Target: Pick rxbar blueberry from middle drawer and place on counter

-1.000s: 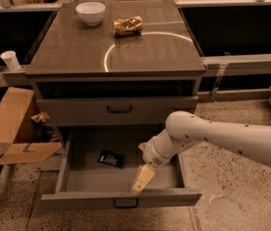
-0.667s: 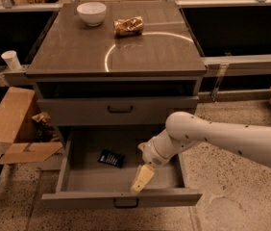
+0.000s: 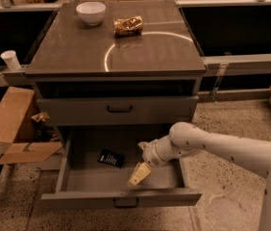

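Note:
The rxbar blueberry [image 3: 110,158], a small dark wrapper with white print, lies flat on the grey floor of the open middle drawer [image 3: 92,182], left of centre. My gripper [image 3: 139,173] hangs on the white arm inside the drawer, to the right of the bar and a little nearer the drawer front. It is apart from the bar and holds nothing. The counter [image 3: 78,47] is the glossy brown-grey top of the cabinet, with a bright curved reflection.
A white bowl [image 3: 91,12] and a crinkly tan-gold snack bag [image 3: 128,25] sit at the back of the counter. The drawer above [image 3: 118,109] is shut. An open cardboard [image 3: 11,129] box stands on the floor to the left, with a paper cup [image 3: 10,59] beyond.

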{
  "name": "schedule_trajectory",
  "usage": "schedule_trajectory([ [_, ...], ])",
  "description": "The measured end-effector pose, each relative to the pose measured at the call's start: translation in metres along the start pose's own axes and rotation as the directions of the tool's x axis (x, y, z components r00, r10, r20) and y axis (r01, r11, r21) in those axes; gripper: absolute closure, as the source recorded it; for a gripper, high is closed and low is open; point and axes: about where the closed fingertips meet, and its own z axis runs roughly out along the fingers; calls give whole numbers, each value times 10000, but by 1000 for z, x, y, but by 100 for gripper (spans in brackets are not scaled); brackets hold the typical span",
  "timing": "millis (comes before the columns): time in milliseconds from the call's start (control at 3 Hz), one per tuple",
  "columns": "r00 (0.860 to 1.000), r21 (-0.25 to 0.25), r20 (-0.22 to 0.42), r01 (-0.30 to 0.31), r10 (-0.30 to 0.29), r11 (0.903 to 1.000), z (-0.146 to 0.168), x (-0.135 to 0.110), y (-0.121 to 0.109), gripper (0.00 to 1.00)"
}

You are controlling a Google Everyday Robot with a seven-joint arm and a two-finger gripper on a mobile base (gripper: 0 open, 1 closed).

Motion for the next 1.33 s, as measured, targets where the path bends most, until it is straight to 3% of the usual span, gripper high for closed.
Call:
schedule_trajectory([
  [333, 9995, -318, 74, -305, 307, 9990, 23, 18, 3, 0],
  [667, 9997, -280, 60, -248, 250, 9993, 20, 15, 3, 0],
  [1333, 9961, 339, 846, 206, -234, 9992, 64, 5, -55, 0],
])
